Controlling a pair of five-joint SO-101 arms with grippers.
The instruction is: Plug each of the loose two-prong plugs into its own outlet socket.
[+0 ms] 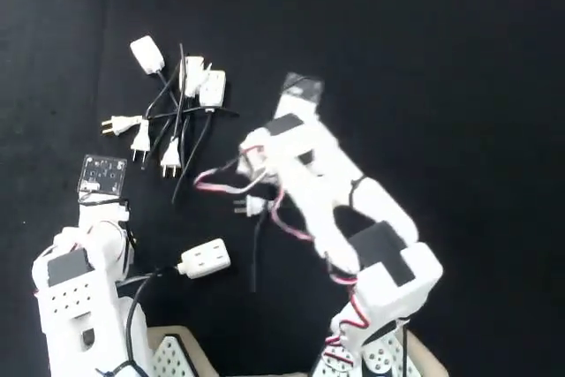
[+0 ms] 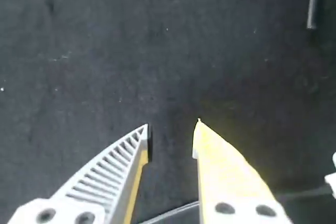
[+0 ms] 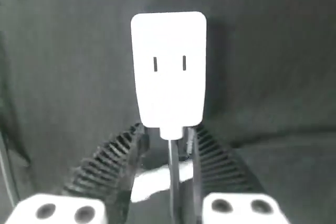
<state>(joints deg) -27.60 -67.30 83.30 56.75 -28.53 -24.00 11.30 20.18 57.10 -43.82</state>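
White outlet socket (image 3: 168,66) is about to be clamped at its cord end by the right gripper (image 3: 168,129). The left gripper (image 2: 172,125), on the arm at the high view's lower left, is held slightly parted over black cloth (image 2: 105,51).

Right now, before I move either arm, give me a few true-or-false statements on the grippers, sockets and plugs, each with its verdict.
1. The left gripper is open over bare black table. True.
2. The outlet socket ahead of the right gripper has a plug in it. False: both its slots are empty.
3. The multi-outlet block lies inside the tangle of cords. False: it lies apart from the tangle, close to the left arm.
4. Several plugs lie in that tangle, in the upper left of the high view. True.
5. A two-prong plug lies on the table beneath the right arm. True.
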